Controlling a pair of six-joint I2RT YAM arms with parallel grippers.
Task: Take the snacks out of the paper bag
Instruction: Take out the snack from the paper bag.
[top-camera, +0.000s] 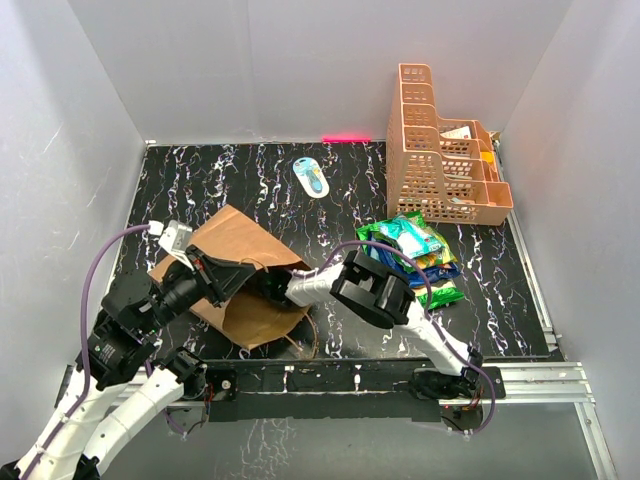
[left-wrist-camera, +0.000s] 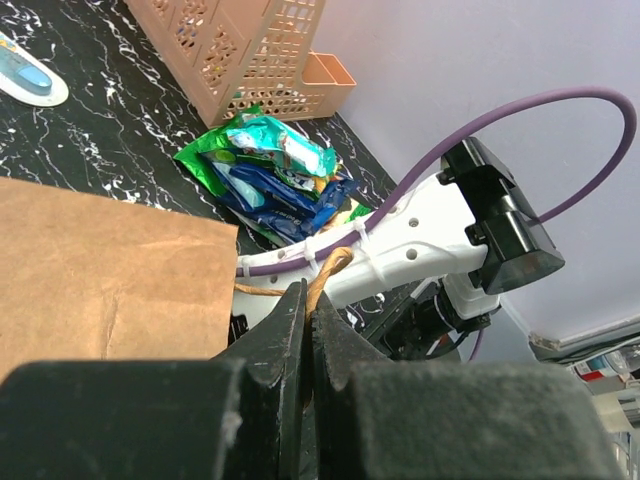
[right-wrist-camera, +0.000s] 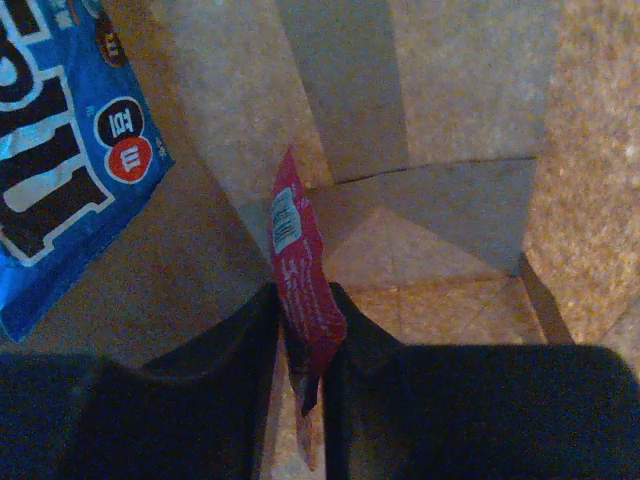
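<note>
The brown paper bag (top-camera: 240, 262) lies on its side at the table's left, its mouth facing right. My left gripper (left-wrist-camera: 308, 292) is shut on the bag's twisted handle (left-wrist-camera: 330, 268), holding the mouth up. My right arm (top-camera: 322, 283) reaches into that mouth, so its gripper is hidden in the top view. Inside the bag, my right gripper (right-wrist-camera: 303, 305) is closing on a red snack packet (right-wrist-camera: 298, 270) standing on edge. A blue snack packet (right-wrist-camera: 60, 170) lies inside at the left. A pile of green, teal and blue snacks (top-camera: 415, 255) sits on the table to the right of the bag.
An orange lattice basket (top-camera: 440, 150) stands at the back right, just behind the snack pile. A small blue-white oval object (top-camera: 311, 176) lies at the back centre. Grey walls close off the table at the left, back and right.
</note>
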